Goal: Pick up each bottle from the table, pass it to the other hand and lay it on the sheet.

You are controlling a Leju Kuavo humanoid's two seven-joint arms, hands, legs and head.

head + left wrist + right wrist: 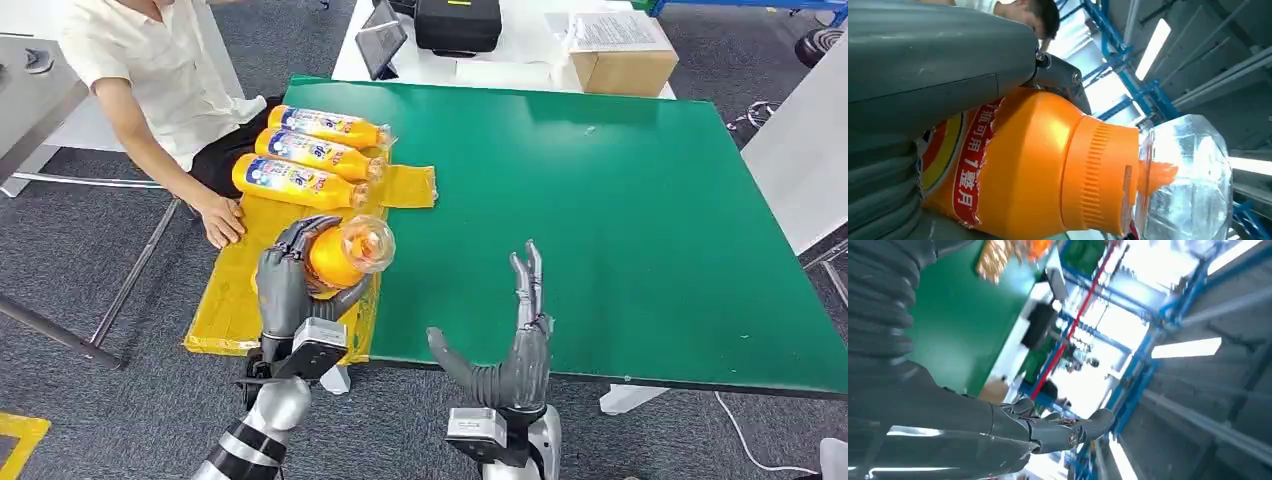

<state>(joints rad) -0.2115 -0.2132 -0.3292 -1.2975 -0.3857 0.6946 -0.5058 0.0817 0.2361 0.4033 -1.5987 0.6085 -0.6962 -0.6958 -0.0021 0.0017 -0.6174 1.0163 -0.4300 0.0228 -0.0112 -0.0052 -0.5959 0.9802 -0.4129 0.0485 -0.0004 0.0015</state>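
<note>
My left hand (291,283) grips an orange bottle (340,254) with a clear cap, held above the near part of the yellow sheet (232,300). The left wrist view shows the same bottle (1038,165) close up, its clear cap (1188,185) pointing away from my left hand (923,65). Three more orange bottles (305,155) lie side by side on the far end of the sheet. My right hand (512,345) is open near the table's front edge, fingers straight up and thumb out to the left, holding nothing. The right wrist view shows my right hand (948,425) empty.
A person sits at the left with a hand (222,220) resting on the sheet's edge. The green table (620,220) stretches to the right. A cardboard box (622,60), a black case (458,24) and a tablet (381,44) stand on a white table behind.
</note>
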